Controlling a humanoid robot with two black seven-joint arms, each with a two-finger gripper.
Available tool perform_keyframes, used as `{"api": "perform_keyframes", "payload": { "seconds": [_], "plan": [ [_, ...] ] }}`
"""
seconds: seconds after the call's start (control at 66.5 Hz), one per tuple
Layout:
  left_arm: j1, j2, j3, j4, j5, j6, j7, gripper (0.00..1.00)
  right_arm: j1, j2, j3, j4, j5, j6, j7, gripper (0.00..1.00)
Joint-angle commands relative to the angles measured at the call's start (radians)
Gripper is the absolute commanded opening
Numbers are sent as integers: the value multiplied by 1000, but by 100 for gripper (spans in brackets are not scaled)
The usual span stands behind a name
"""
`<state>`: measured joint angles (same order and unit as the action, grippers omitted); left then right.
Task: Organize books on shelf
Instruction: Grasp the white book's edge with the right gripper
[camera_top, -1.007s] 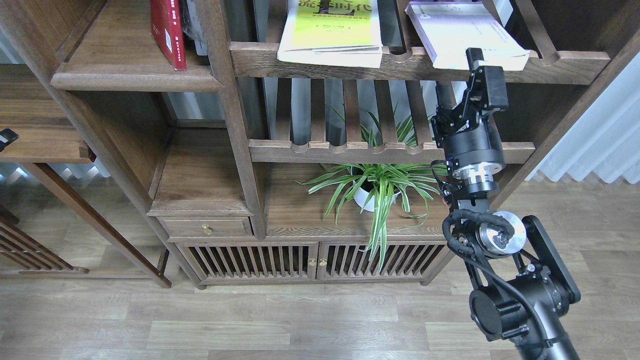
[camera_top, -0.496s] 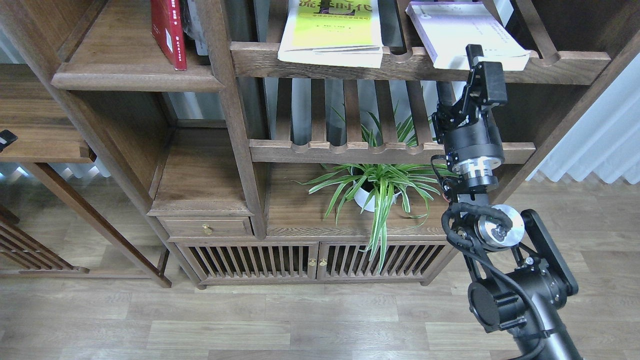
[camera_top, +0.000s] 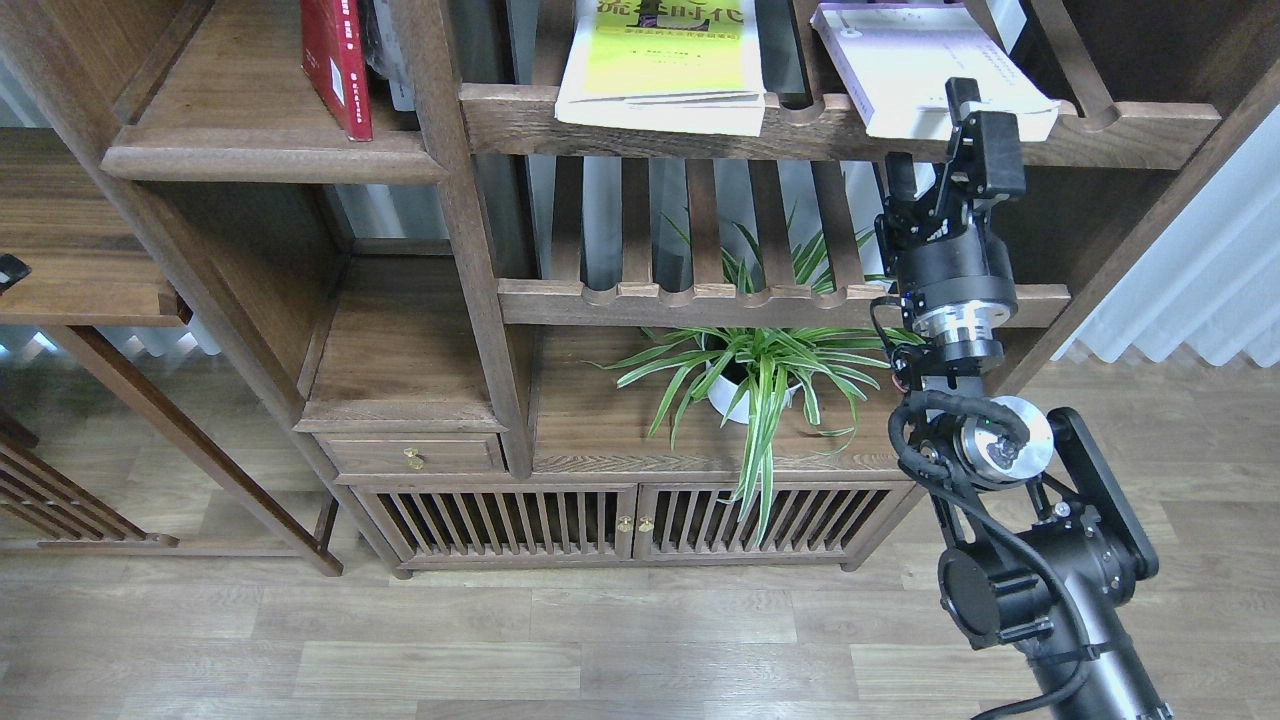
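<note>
**Right gripper stays at lavender book**

The right gripper (camera_top: 962, 100) has barely moved, its tip now overlapping the lavender book's (camera_top: 915, 55) front edge; jaw gap unclear. Yellow-green book (camera_top: 660, 65) lies at nine o'clock of it; red book (camera_top: 337, 65) stands on the shelf (camera_top: 260, 150), farther left.

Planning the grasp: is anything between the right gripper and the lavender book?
Nothing visible. The right gripper sits at the front corner of the pale lavender-white paperback, which overhangs the notched slatted rack rail.
</note>
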<state>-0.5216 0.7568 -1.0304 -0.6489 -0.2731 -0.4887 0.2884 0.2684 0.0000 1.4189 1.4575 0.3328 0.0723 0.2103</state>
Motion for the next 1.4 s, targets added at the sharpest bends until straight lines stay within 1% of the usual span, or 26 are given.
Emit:
{"api": "perform_keyframes", "payload": {
  "seconds": [0.0,0.707,0.872,1.383],
  "plan": [
    [0,-1,-2,0,0,0,0,100,3,0,0,0,0,1,-2,99],
    [0,3,-7,0,0,0,0,100,22,-17,0,-2,0,-3,-2,99],
    [0,4,-7,2,2,0,0,100,48,-46,0,-6,-1,-5,-3,99],
    [0,4,-7,2,2,0,0,100,74,-46,0,-39,-1,-5,-3,99]
  ]
}}
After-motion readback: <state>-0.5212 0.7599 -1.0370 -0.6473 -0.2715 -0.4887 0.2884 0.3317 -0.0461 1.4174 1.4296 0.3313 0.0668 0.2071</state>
